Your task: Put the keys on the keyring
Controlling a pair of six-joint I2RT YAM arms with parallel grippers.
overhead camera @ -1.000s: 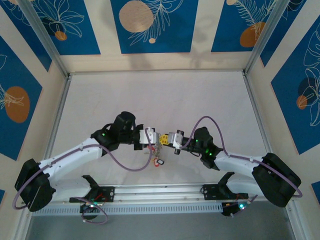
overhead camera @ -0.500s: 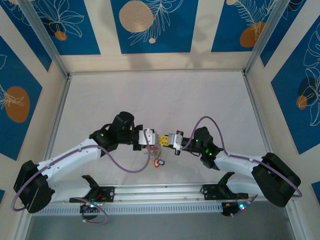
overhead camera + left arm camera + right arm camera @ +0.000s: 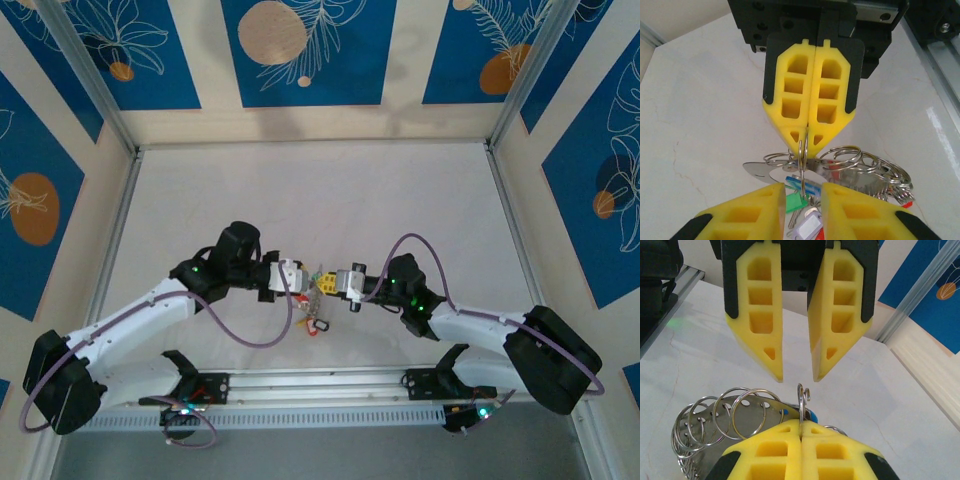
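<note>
Right gripper (image 3: 800,427) is clamped shut on the keyring (image 3: 801,399), keys (image 3: 795,202) bunched under it, over a white table (image 3: 330,190) with blue flowery walls (image 3: 300,60) around. Both reach in nose to nose. Left gripper (image 3: 797,376) is narrowly open, just off the wire.

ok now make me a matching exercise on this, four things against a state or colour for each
Things:
1 left end effector
2 right end effector
3 small split rings
4 arm cable

States and colours:
a purple
b shut on the keyring
c open, fingers apart
d silver, bunched together

Pairs: 1-c, 2-b, 3-d, 4-a
</note>
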